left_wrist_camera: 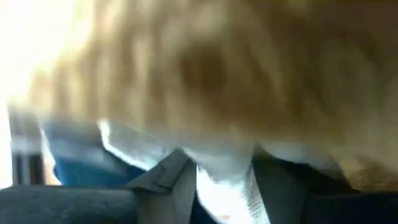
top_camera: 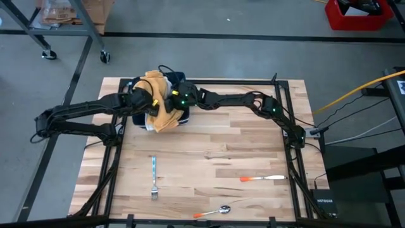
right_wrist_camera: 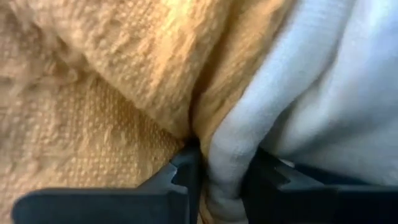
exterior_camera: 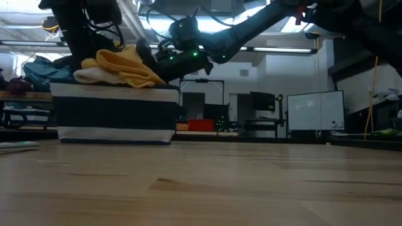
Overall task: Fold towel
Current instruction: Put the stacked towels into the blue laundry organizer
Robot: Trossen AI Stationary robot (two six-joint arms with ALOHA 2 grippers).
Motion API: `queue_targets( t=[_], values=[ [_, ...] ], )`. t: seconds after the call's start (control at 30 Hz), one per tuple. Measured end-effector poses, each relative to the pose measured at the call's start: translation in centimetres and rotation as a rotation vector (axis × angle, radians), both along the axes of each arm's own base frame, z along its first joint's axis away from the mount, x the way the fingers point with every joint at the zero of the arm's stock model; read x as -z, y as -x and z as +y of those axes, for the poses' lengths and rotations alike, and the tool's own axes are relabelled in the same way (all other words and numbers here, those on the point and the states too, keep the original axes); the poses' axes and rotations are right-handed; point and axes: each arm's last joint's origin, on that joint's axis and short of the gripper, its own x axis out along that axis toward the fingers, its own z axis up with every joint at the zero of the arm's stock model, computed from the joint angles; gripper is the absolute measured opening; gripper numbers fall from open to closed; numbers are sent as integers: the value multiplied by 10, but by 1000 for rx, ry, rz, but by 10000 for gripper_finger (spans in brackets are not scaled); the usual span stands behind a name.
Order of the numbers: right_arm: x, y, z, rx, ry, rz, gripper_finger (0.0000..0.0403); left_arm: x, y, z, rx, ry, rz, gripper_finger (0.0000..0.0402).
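Right wrist: nubby yellow towel point(right_wrist_camera: 93, 93), creased.

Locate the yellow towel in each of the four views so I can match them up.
High view: yellow towel heaped on the striped basket at the table's far left, between both arms.
Low view: towel piled over the basket's rim, upper left.
Left wrist view: towel fills the upper picture, blurred.
Right wrist view: towel fills the left; white cloth beside it.
Shared landmark: the basket.
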Motion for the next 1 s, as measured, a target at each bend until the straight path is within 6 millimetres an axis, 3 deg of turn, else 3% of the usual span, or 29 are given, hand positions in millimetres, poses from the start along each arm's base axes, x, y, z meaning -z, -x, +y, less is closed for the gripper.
queue_targets(
  t=[0.2,0.43,0.6,0.83,1.0],
  values=[
    [-5,-1,-1,11,33,-14,162,0,5,5,-60,9,2,192],
    [-6,0,-5,75,48,-7,249,-16,12,3,-58,3,-36,197],
    [-4,3,-13,120,-22,8,263,-33,24,-3,-27,-1,0,195],
    [1,6,-18,120,-71,50,264,-30,38,-10,-26,52,119,194],
    [-3,5,-19,118,-64,15,264,-32,37,-11,-58,45,48,194]
  ],
)
